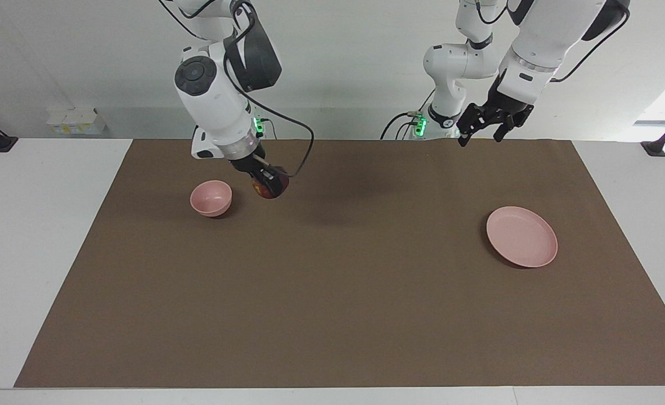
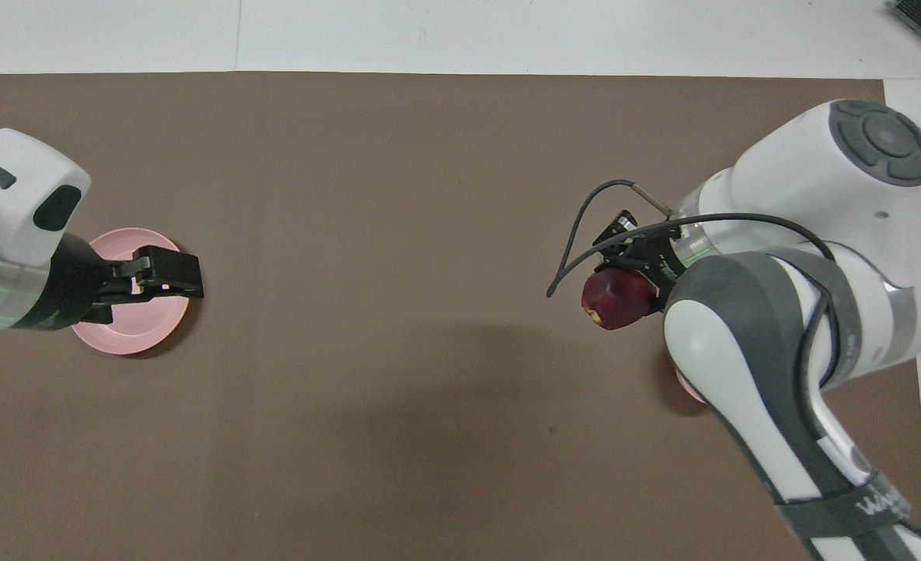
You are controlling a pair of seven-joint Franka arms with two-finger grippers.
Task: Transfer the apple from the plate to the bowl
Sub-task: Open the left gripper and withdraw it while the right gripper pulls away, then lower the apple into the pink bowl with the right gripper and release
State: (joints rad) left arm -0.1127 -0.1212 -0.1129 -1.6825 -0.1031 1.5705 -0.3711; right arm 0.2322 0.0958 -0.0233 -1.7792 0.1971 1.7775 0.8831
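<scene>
The dark red apple (image 1: pixel 266 192) (image 2: pixel 615 301) is up in the air, with my right gripper (image 1: pixel 271 182) (image 2: pixel 638 282) shut on it. It hangs over the brown mat just beside the small pink bowl (image 1: pixel 211 197), well above the bowl's rim. In the overhead view my right arm covers all but a sliver of the bowl (image 2: pixel 685 389). The flat pink plate (image 1: pixel 521 236) (image 2: pixel 129 327) lies bare toward the left arm's end of the table. My left gripper (image 1: pixel 481 130) (image 2: pixel 185 282) is open and holds nothing, raised well above the mat and apart from the plate.
A brown mat (image 1: pixel 332 292) covers most of the white table (image 1: pixel 34 236). Small white boxes (image 1: pixel 76 120) stand by the wall past the right arm's end.
</scene>
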